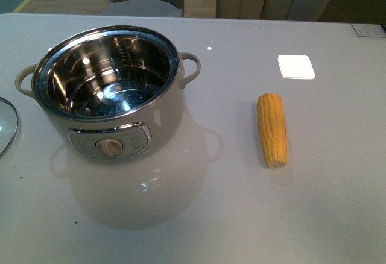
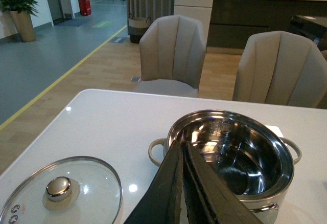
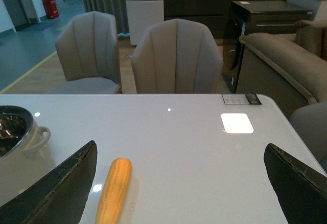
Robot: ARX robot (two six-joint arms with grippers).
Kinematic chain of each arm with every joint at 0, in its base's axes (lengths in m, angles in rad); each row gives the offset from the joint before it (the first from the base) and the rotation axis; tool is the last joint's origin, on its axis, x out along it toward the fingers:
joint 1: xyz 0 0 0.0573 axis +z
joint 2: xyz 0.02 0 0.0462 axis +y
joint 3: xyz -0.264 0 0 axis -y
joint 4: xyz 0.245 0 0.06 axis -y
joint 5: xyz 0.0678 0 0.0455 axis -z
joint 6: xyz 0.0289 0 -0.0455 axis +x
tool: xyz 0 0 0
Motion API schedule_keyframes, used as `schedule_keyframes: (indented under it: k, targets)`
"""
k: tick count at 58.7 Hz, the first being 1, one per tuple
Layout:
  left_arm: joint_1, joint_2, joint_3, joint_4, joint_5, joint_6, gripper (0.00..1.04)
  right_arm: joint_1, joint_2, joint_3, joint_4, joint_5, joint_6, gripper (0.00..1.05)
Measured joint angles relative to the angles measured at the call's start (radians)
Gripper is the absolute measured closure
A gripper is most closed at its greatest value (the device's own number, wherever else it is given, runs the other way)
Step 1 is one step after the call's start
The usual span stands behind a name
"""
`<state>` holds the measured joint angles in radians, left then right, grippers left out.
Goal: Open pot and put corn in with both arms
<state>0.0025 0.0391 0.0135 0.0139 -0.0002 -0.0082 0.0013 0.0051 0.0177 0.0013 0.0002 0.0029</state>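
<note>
Jaws: pressed flat together on the left gripper [image 2: 180, 150], pinching nothing; spread wide on the right gripper [image 3: 180, 150], empty, only the finger ends in view. Corn [image 1: 272, 129] flat on the white table [image 1: 241, 216], right of the pot [image 1: 166, 116] and well apart from it, pointing lengthwise away from the robot; near end cut off in the right wrist view. Pot uncovered, shiny inside bare, dial [image 1: 110, 147] facing the robot; near side hidden behind the left fingers [image 2: 204, 193] in the left wrist view. Glass lid [image 1: 6, 125] on the table just left of the pot, mostly cut off in the front view. Two chairs [image 3: 176, 60] beyond the table.
</note>
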Motion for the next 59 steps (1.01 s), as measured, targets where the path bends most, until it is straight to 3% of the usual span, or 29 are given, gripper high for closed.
schedule_keyframes:
  k: [18,46,48,59]
  targets:
    - [0.000,-0.033,0.000,-0.013,0.000,-0.001,1.01,0.000,0.000,0.000,0.000,0.000,0.000,0.09]
    - [0.000,-0.033,0.000,-0.013,0.000,0.000,0.09,0.000,0.000,0.000,0.000,0.000,0.000,0.09]
    - [0.000,-0.033,0.000,-0.013,0.000,0.001,0.05,0.000,0.000,0.000,0.000,0.000,0.000,0.09]
    - [0.000,-0.033,0.000,-0.013,0.000,0.003,0.07,0.000,0.000,0.000,0.000,0.000,0.000,0.09]
